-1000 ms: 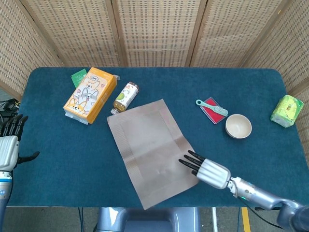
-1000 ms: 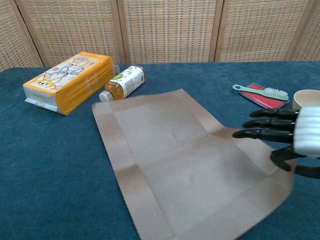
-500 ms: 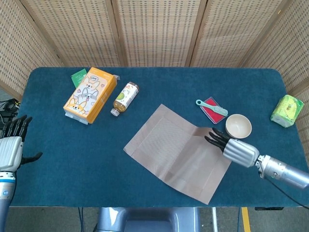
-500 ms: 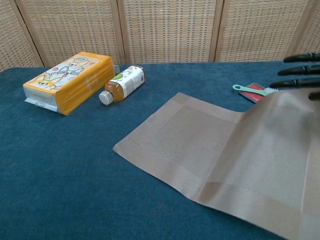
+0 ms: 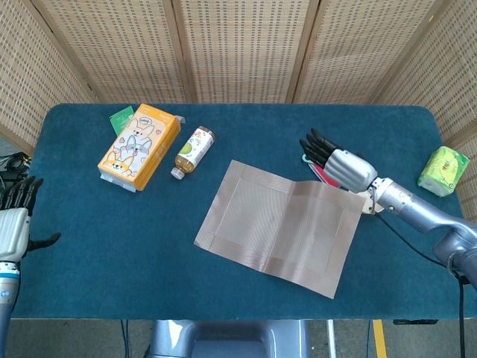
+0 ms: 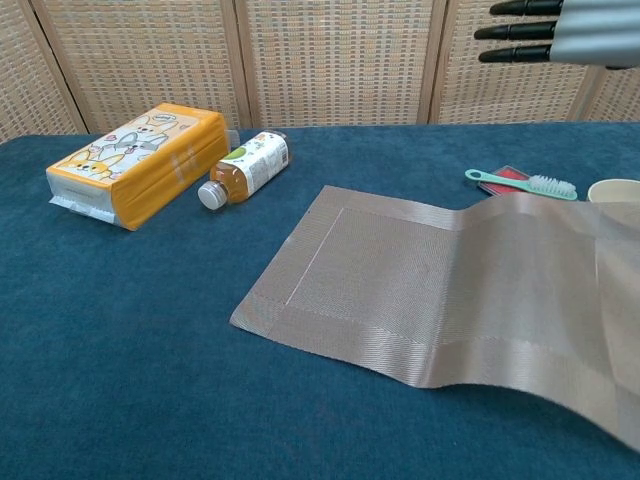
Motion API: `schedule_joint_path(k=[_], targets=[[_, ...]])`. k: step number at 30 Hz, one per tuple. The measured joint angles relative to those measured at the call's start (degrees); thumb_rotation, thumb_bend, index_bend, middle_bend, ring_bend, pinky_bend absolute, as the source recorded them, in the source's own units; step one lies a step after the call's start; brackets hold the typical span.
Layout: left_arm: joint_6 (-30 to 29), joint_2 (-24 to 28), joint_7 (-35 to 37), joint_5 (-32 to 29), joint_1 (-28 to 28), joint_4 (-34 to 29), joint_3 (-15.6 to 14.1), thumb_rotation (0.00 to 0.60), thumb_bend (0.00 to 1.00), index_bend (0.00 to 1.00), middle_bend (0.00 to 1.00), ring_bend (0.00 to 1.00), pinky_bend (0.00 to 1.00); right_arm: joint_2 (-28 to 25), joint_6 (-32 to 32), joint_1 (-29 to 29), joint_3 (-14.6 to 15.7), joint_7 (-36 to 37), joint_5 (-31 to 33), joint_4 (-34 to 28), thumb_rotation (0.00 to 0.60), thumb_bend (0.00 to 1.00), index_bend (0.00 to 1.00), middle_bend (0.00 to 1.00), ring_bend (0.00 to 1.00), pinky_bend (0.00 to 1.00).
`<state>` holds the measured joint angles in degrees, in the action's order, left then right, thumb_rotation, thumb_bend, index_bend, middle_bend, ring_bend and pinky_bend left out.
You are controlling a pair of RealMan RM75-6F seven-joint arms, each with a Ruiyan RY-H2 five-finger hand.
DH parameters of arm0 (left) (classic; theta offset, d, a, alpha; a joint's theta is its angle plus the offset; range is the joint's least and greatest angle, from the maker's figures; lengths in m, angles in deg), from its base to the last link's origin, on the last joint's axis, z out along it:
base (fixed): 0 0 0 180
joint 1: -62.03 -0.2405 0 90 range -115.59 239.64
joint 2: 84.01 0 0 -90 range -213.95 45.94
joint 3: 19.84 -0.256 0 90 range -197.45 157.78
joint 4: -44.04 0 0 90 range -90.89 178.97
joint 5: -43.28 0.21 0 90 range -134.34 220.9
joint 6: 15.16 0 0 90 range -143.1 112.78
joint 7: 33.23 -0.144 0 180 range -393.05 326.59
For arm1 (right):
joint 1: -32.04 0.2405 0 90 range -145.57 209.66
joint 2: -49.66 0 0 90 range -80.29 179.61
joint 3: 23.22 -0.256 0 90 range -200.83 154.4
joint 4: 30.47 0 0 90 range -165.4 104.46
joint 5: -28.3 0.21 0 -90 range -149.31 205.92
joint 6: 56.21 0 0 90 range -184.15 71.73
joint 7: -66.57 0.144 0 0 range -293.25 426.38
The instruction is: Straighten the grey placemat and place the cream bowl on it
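The grey placemat [image 5: 279, 227] [image 6: 450, 280] lies mid-table, askew to the front edge. In the chest view its right end rides up in a wave. My right hand [image 5: 337, 165] [image 6: 555, 30] hovers above the mat's far right corner with fingers straight and apart, holding nothing. The cream bowl [image 6: 617, 190] stands just behind the raised right end of the mat. In the head view only a sliver of the bowl [image 5: 367, 204] shows beside my right forearm. My left hand [image 5: 15, 216] hangs off the table's left edge, fingers spread and empty.
An orange box [image 5: 139, 147] [image 6: 135, 160] and a lying bottle [image 5: 194, 149] [image 6: 245, 165] are at the back left beside a green card [image 5: 121, 119]. A teal brush [image 6: 525, 182] on a red case [image 6: 508, 176] sits beyond the mat. A green packet [image 5: 443, 171] is far right.
The mat has swung round and settled flatter, its long side now roughly along the table. My right hand has let it go and lifted up and away toward the back. The left hand barely moved.
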<state>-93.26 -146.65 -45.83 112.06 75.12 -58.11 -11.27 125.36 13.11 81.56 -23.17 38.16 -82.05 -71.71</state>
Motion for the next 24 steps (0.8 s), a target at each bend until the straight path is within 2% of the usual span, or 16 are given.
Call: schedule_joint_path(k=[6,9,13,19,22,24], targets=[[0.8,-0.7,1.1,2.7,0.8,1.2,-0.5,0.6,0.0,0.0,0.0,0.0,0.0,-2.2,7.2,-5.2,-3.2,3.5,6.3,-4.8,0.6,0.0,0.0,0.0,0.0,0.0],[1.8,-1.3,3.1,5.5,1.5,2.9,-1.0,0.6,0.0,0.0,0.0,0.0,0.0,-3.9,9.4,-8.8,-4.6,6.9,11.1,-10.8,0.6,0.0,0.0,0.0,0.0,0.0],[3.3,-3.0,5.9,10.5,3.3,6.4,-1.9,0.6,0.0,0.0,0.0,0.0,0.0,-7.1,11.2,-14.1,-5.4,11.8,15.7,-22.6,0.6,0.0,0.0,0.0,0.0,0.0],[5.9,-7.3,11.3,20.2,7.9,14.4,-3.4,0.6,0.0,0.0,0.0,0.0,0.0,-12.1,13.2,-22.8,-4.2,19.5,20.6,-40.8,0.6,0.0,0.0,0.0,0.0,0.0],[7.2,-10.2,14.1,24.9,11.0,19.6,-4.1,0.6,0.0,0.02,0.0,0.0,0.0,-13.6,14.5,-27.8,-2.4,23.3,22.1,-46.9,0.6,0.0,0.0,0.0,0.0,0.0],[7.9,-12.3,15.7,27.3,13.1,22.7,-4.6,0.6,0.0,0.05,0.0,0.0,0.0,-13.8,15.5,-30.2,-1.1,25.4,22.5,-48.7,0.6,0.0,0.0,0.0,0.0,0.0]])
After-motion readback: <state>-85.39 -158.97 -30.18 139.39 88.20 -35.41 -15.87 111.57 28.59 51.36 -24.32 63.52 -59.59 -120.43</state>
